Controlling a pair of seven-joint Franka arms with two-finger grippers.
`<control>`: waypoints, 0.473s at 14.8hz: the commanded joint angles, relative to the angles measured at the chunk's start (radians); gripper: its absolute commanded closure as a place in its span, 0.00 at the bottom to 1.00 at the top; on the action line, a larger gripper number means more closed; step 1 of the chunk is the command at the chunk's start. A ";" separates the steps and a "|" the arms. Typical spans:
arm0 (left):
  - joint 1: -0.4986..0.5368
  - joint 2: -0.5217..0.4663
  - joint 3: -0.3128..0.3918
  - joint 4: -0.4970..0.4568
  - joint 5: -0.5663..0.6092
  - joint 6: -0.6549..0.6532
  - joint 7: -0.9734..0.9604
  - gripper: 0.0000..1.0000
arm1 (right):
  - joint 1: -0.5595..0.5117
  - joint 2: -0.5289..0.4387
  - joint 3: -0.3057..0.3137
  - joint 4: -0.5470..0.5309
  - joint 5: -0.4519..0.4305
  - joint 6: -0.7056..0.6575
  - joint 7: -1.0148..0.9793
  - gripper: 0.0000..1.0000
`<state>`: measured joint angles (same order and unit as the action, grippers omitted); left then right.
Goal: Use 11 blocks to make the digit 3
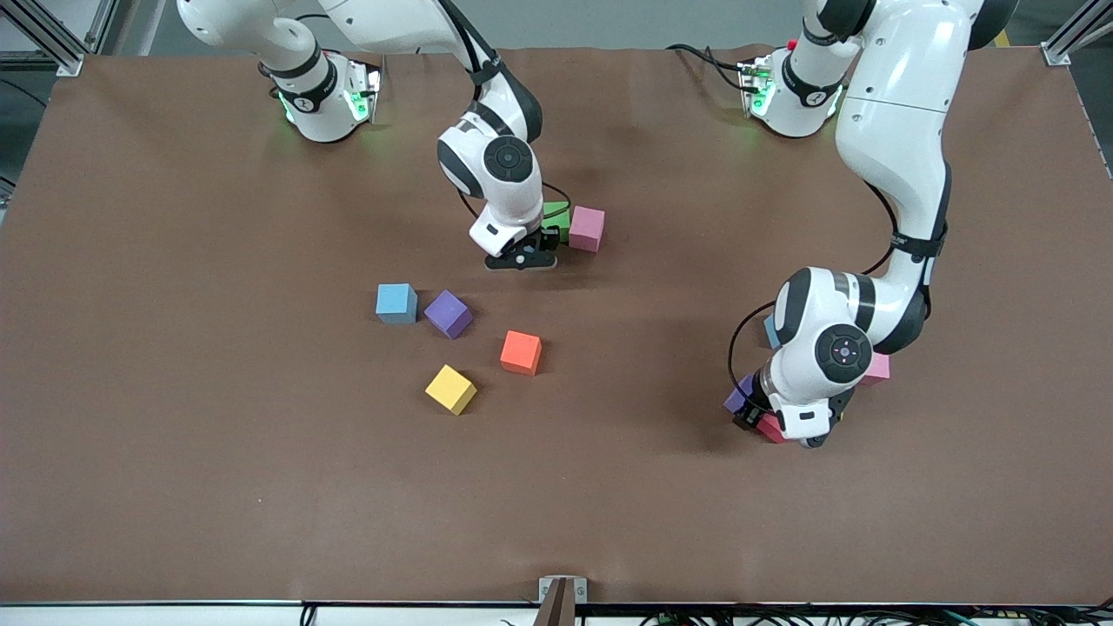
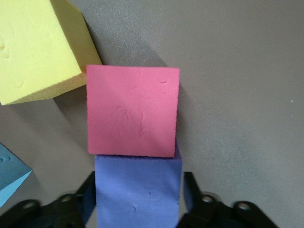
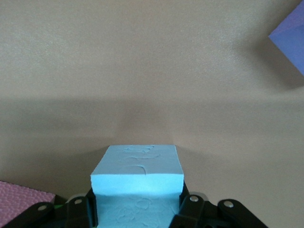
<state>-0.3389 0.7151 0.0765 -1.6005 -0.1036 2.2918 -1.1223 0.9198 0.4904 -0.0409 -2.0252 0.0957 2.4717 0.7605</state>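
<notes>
My left gripper [image 1: 755,416] [image 2: 138,202] is down at the table toward the left arm's end, its fingers [image 2: 89,194] open on both sides of a purple block [image 2: 137,183] [image 1: 737,398]. A red block [image 2: 133,114] [image 1: 770,428] touches that purple one, and a yellow block [image 2: 38,47] sits beside them. My right gripper [image 1: 522,258] [image 3: 137,204] is low at mid-table, shut on a light blue block [image 3: 137,173], next to a green block [image 1: 556,217] and a pink block [image 1: 587,228] standing side by side. The digit 3 is out of view.
Loose blocks lie nearer the front camera than the right gripper: blue [image 1: 396,303], purple [image 1: 449,313], orange [image 1: 521,352], yellow [image 1: 450,389]. A pink block [image 1: 876,369] and a blue sliver [image 1: 770,330] show partly under the left arm.
</notes>
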 commanded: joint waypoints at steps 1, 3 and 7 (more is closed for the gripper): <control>-0.008 0.001 0.008 -0.004 0.015 0.014 -0.007 0.54 | 0.016 0.017 0.001 -0.001 0.004 -0.002 -0.007 0.86; -0.006 -0.005 0.008 -0.001 0.015 0.008 -0.008 0.58 | 0.016 0.017 -0.001 -0.001 0.004 0.000 -0.004 0.02; 0.009 -0.025 0.006 0.010 0.002 -0.008 -0.024 0.58 | 0.014 0.017 -0.002 0.000 0.001 0.000 -0.009 0.00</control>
<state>-0.3345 0.7108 0.0805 -1.5900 -0.1036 2.2923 -1.1301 0.9229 0.5040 -0.0370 -2.0256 0.0958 2.4677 0.7599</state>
